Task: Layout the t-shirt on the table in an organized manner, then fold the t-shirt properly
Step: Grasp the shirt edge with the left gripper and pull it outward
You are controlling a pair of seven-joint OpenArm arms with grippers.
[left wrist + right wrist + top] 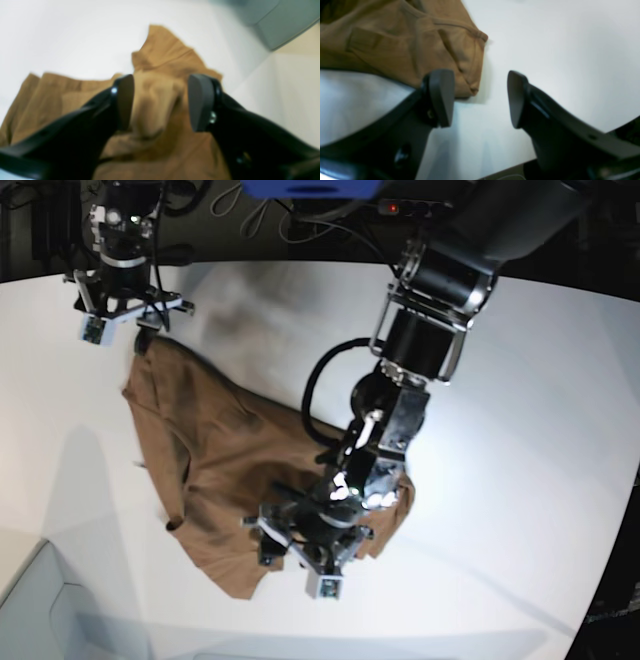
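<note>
Left gripper [160, 102] low over rumpled t-shirt [230, 470] on table [520, 430], jaws spread, a raised fold between them. Right gripper [480, 97] at shirt's far corner, jaws apart, empty.

The t-shirt [215, 470] lies crumpled on the table [520, 430], well in from its edges, nearer the left side.

One t-shirt [230, 470], one table [530, 430], two grippers: left gripper [160, 100], right gripper [480, 97]
</note>
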